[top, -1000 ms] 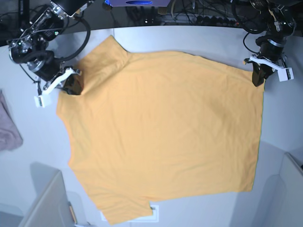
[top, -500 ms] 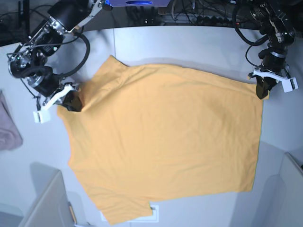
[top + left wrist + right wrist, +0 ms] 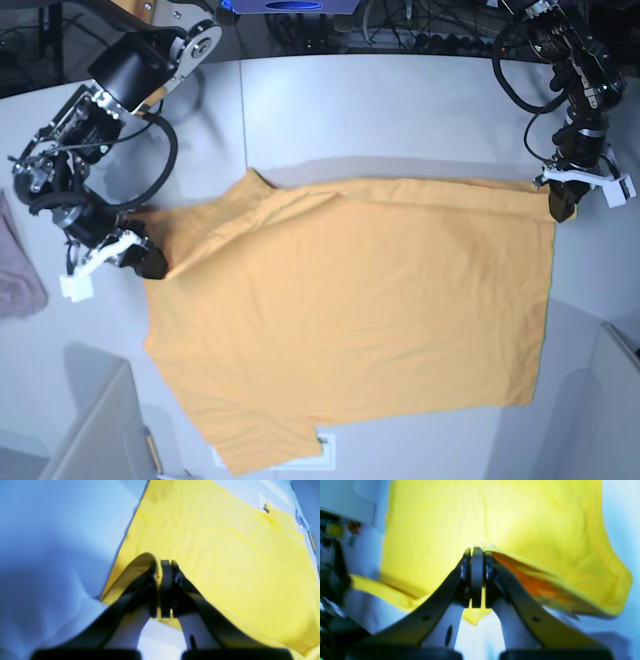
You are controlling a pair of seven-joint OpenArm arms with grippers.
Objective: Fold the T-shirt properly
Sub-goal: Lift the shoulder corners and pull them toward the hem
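The T-shirt lies spread on the table; at its far corners the right gripper and left gripper each pinch cloth; first fold seemingly underway; next, carry that edge evenly toward the near hem.

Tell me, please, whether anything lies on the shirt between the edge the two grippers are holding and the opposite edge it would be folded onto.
Nothing visible does. The left gripper and right gripper are each shut on one edge of the T-shirt, and the cloth between there and the opposite edge is bare. The pinkish cloth lies off to the side.
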